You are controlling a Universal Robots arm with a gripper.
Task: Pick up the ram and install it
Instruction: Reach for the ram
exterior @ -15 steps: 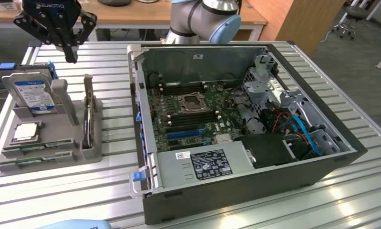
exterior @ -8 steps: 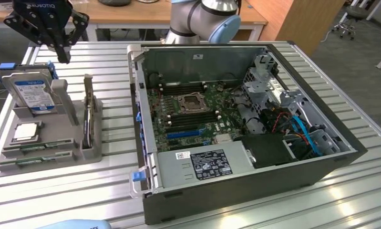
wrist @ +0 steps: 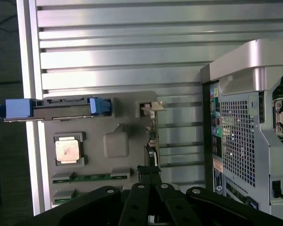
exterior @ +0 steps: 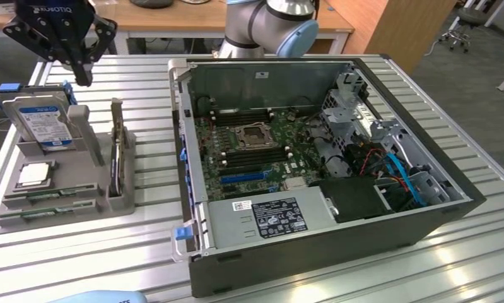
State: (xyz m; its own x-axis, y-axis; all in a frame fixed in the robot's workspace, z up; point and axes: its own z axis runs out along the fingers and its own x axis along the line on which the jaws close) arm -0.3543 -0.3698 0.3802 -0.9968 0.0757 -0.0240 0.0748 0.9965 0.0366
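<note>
Black hand (wrist: 149, 170) closed and empty over moulded gray tray (wrist: 127, 113), thin green ram (wrist: 92, 177) slotted flat, ribbed metal counter (wrist: 132, 56) open alongside

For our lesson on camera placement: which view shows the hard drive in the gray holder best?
The exterior view: the hard drive stands upright in the gray holder, its labelled face towards the camera. The wrist view looks down on it, so its thin top edge and blue rails show.
</note>
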